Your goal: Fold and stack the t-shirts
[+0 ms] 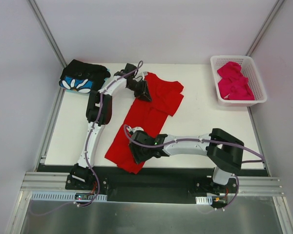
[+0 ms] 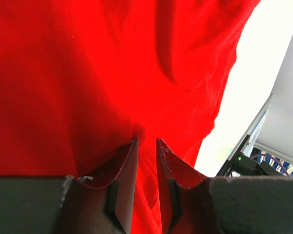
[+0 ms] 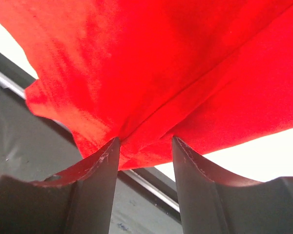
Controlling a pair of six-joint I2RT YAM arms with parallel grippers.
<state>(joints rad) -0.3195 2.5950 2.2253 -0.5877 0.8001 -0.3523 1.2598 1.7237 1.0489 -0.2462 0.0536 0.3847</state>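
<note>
Your red t-shirt [image 1: 151, 109] lies on the table [image 1: 200, 122], well to the left of the white basket [image 1: 229, 57], drawn out into a long strip. Its long axis runs on a diagonal. The collar-and-sleeve end points to the far side, about level with the basket, and the hem end points to the near edge, farther from the basket and more to its left. At the sleeve end the cloth is folded over itself on the side facing the basket.

Your left gripper [image 1: 142, 91] sits at the shirt's far end, the end closer to the basket. Its fingers [image 2: 122, 165] stand close together with a pinch of red cloth caught between them.

Your right gripper [image 1: 138, 155] is at the hem end, the one farthest from the basket. Its fingers [image 3: 100, 170] stand wider apart, still open over the hem, which reaches past the table's near edge.

The magenta-pink t-shirt [image 1: 234, 82] lies crumpled inside the basket. The black flower-print t-shirt [image 1: 82, 78] lies folded at the far left corner, across the table from the basket, with the red t-shirt between them.
</note>
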